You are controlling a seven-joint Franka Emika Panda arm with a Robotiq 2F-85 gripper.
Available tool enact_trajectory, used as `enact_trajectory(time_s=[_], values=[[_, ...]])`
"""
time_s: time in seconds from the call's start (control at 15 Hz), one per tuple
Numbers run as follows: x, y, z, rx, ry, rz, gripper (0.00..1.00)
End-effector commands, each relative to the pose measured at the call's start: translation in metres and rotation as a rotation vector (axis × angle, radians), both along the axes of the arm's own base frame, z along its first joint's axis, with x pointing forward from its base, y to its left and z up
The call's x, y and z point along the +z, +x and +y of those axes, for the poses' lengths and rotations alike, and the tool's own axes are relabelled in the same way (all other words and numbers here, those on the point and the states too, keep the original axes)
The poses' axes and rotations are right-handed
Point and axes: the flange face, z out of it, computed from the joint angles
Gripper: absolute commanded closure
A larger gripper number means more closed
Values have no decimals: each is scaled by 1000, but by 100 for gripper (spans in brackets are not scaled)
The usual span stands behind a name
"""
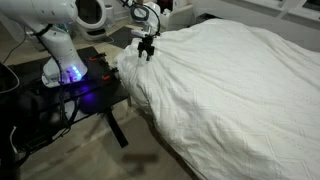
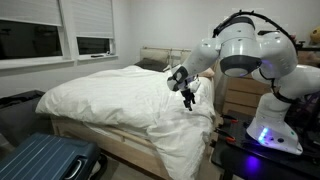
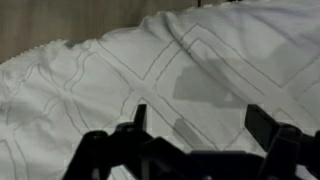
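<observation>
My gripper [image 1: 147, 48] [image 2: 189, 97] [image 3: 198, 122] hangs open just above the white quilted duvet [image 1: 230, 85] [image 2: 120, 95] [image 3: 150, 70] near the bed's edge by the robot. Nothing lies between its fingers [image 3: 138, 118]. In the wrist view the stitched duvet fills most of the frame, with the gripper's shadow falling on it. The duvet covers the whole bed and drapes over its side in both exterior views.
The robot's base with a blue glowing light [image 1: 72, 72] [image 2: 268, 135] stands on a dark stand [image 1: 90, 85] beside the bed. A blue suitcase [image 2: 45, 160] lies on the floor at the bed's foot. A wooden dresser [image 2: 240, 95] and windows [image 2: 95, 45] lie behind.
</observation>
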Motion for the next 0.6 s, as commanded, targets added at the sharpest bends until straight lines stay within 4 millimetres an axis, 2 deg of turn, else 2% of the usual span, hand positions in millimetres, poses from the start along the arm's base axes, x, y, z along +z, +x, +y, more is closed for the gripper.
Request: enact_trajectory(time_s=[0.0, 0.27, 0.53], values=[[-6, -41, -4, -3, 31, -75, 0], [-25, -68, -6, 2, 40, -98, 0], [-29, -81, -10, 36, -28, -157, 0]])
